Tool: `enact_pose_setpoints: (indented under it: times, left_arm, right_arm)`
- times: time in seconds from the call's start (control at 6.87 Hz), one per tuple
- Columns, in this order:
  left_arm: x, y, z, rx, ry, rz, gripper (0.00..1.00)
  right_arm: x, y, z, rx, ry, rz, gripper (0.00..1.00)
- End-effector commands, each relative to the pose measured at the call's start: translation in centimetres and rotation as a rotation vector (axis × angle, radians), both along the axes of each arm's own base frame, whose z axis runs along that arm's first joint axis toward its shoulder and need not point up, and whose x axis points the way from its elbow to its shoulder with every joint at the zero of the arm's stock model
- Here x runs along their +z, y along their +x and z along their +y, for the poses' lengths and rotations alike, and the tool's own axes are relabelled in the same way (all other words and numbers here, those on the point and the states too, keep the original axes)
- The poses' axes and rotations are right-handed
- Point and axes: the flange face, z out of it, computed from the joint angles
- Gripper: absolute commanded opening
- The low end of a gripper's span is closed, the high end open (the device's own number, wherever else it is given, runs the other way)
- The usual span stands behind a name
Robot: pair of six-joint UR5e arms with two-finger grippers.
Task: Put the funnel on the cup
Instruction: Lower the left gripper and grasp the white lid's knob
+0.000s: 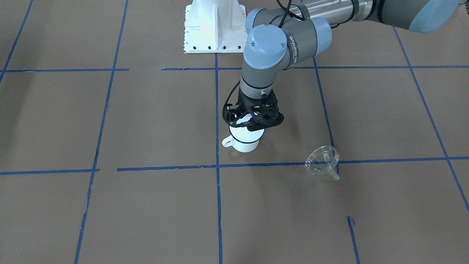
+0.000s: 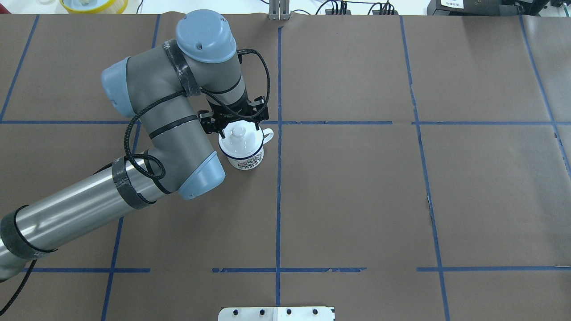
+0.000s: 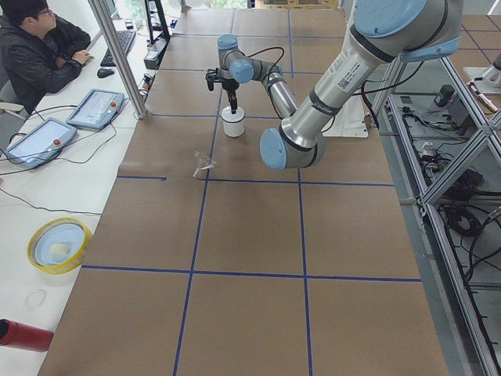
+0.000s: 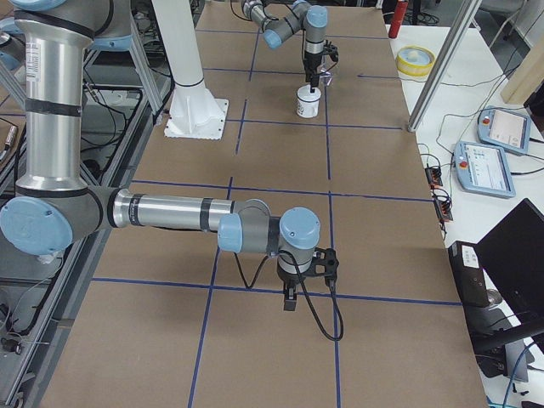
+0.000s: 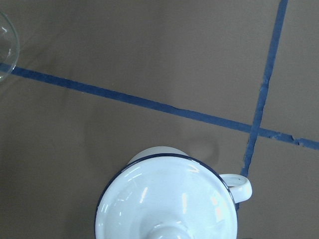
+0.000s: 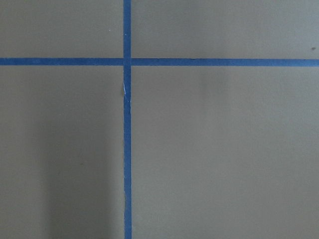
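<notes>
- Left gripper point(image 1: 251, 123), jaws apart, hovers over lid point(image 2: 239, 132) capping cup point(image 1: 244, 143).
- funnel point(image 1: 322, 163) lies tipped toward counter's point(image 1: 146, 220) left end, spout toward operators' edge; left gripper's nearer, I reckon.

The left gripper point(image 1: 250, 124) and right gripper point(image 4: 289, 299) point downward

The left wrist view cuts the funnel point(image 5: 6, 47) off at its left edge and the lid point(image 5: 164, 199) at its bottom edge. In the overhead view the left arm point(image 2: 169, 129) hides the funnel. The left gripper point(image 1: 249, 124) blocks its own fingertips from sight. The right gripper point(image 4: 290, 299) is plain to see in the right view.
</notes>
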Motion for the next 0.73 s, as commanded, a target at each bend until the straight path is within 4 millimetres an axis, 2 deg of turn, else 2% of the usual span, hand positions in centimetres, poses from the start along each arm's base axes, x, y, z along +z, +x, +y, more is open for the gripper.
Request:
enact_pose_setpoints:
  times: [0.0,0.29,0.44,0.58]
  left_arm:
    - [0.01,-0.03,-0.03,-0.003,-0.003,-0.010,0.78]
    - [0.01,-0.03,-0.04,-0.004,-0.002,-0.011,0.78]
    - [-0.09,-0.07,-0.01,-0.010,-0.009,-0.012,0.56]
    - [-0.22,-0.10,0.01,-0.013,-0.012,-0.011,0.05]
  right_arm:
    - [0.00,0.00,0.00,0.000,0.000,0.000,1.00]
    - [0.00,0.00,0.00,0.000,0.000,0.000,1.00]
    - [0.00,0.00,0.00,0.000,0.000,0.000,1.00]
    - [0.00,0.00,0.00,0.000,0.000,0.000,1.00]
